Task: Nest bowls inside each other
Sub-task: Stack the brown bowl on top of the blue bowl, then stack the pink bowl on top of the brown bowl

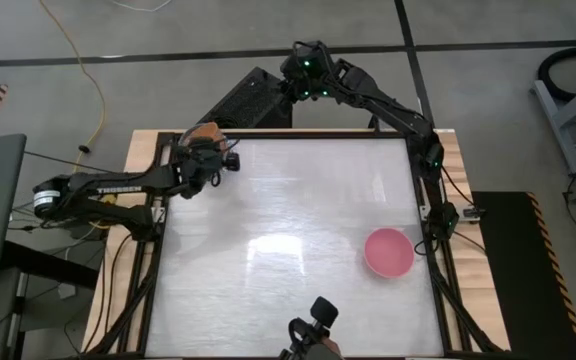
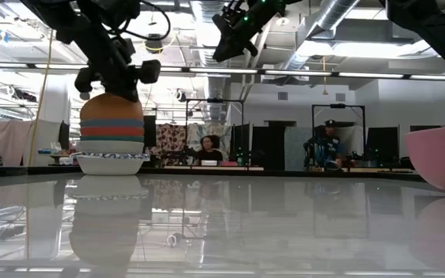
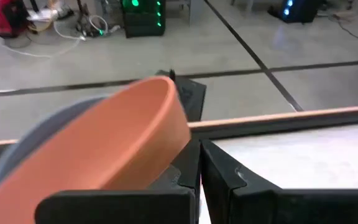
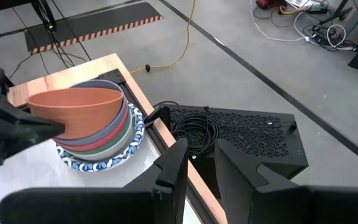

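The table point(image 1: 268, 290) has a shiny pale top in a wooden frame. A stack of bowls point(image 4: 98, 134) sits at its far left corner, and a lone pink bowl point(image 1: 389, 252) rests near the right edge.

Past my own fingers point(image 4: 185, 168), slightly parted, I saw the nested bowl stack point(image 4: 98, 134) at the table corner point(image 4: 114, 62), orange bowl point(image 4: 76, 109) topmost and tilted, left gripper point(image 4: 17, 127) touching it.

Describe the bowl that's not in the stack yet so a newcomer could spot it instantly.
Start at the white table and go to its right edge, beside the right arm's base. The pink bowl sits there alone, upright and empty. Every other bowl is nested in the stack at the far-left corner, where the left gripper is shut on the orange bowl.
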Robot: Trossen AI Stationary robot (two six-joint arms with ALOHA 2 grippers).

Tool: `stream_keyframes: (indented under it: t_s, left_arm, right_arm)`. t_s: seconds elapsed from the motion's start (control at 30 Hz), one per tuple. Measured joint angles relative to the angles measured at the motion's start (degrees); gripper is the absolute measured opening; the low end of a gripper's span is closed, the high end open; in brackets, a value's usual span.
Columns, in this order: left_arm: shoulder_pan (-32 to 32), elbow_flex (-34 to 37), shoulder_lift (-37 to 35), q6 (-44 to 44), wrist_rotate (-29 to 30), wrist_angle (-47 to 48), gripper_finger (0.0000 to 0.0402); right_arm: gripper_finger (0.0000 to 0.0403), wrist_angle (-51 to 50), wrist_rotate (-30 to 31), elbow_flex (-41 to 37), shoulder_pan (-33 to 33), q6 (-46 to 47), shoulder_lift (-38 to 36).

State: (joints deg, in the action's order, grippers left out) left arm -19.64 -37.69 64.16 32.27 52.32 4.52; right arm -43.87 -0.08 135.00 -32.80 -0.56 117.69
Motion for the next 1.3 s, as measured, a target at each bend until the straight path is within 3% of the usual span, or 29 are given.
stream_keyframes:
  t_s: [0.2,0.3,0.47,0.53,0.67,0.83,1.0,1.3]
  left_arm:
    - [0.07,0.00,1.45,1.29,-2.71,-0.58,0.0000]
    - [1.32,0.02,-1.56,-1.22,-3.54,-5.28,0.0000]
    - [2.06,-0.07,-6.20,-16.62,7.45,-15.08,0.0000]
    - [0.45,-0.09,-6.67,-21.08,8.73,-16.19,0.0000]
    - [-3.98,0.68,-5.63,-21.62,-0.68,-15.79,0.0000]
    - [-7.91,6.13,-4.92,-12.58,-3.31,-16.07,0.0000]
    - [-8.18,11.91,-4.82,-8.26,-9.75,-18.87,0.0000]
    - [-5.71,10.23,-7.08,-8.44,-10.92,-21.20,0.0000]
  right_arm:
    - [0.0103,-0.87,-0.01,0.00,0.00,-0.74,0.00]
    - [0.0103,-0.82,0.00,0.00,-0.08,-1.46,-0.16]
    - [0.0103,-0.67,-0.01,0.00,-0.83,-1.64,-0.46]
    - [0.0103,-0.72,-0.02,0.00,-1.16,-1.62,-0.46]
    - [0.0103,-0.72,-0.04,0.00,-1.48,-1.64,-0.46]
    - [0.0103,-1.30,-0.04,0.00,-1.49,-1.62,-0.44]
    - [0.0103,-2.35,-0.08,0.00,-1.49,-2.54,-0.44]
    - [0.0103,-2.49,-0.46,0.00,-1.49,-2.91,-0.44]
